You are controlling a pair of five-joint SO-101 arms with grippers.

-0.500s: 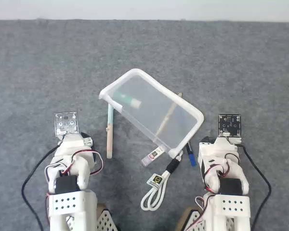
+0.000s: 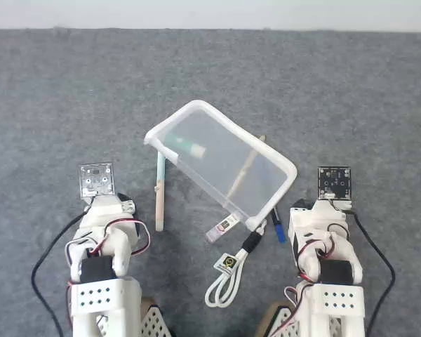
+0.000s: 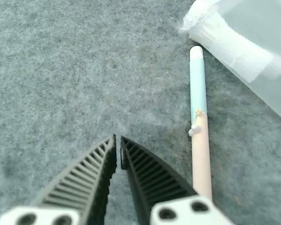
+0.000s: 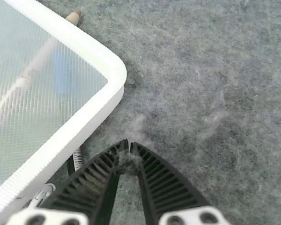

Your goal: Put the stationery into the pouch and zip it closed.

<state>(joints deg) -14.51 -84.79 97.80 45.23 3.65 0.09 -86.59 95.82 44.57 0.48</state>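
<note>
The translucent pouch (image 2: 221,163) with a white rim lies tilted in the middle of the table, and a white and green stick (image 2: 186,146) shows through it. A teal and peach pen (image 2: 159,194) lies beside its left corner. A wooden pencil (image 2: 247,165) and a blue pen (image 2: 277,230) lie partly under the pouch. My left gripper (image 3: 118,139) is shut and empty over bare carpet, with the pen (image 3: 199,131) and the pouch corner (image 3: 225,40) to one side. My right gripper (image 4: 129,143) is shut and empty just off the pouch's rounded corner (image 4: 113,70).
A white looped cord (image 2: 226,279) with a black end and a tag lies in front of the pouch, between the two arm bases. A small clear tag (image 2: 222,227) sits at the pouch's near edge. Grey carpet covers the table all round.
</note>
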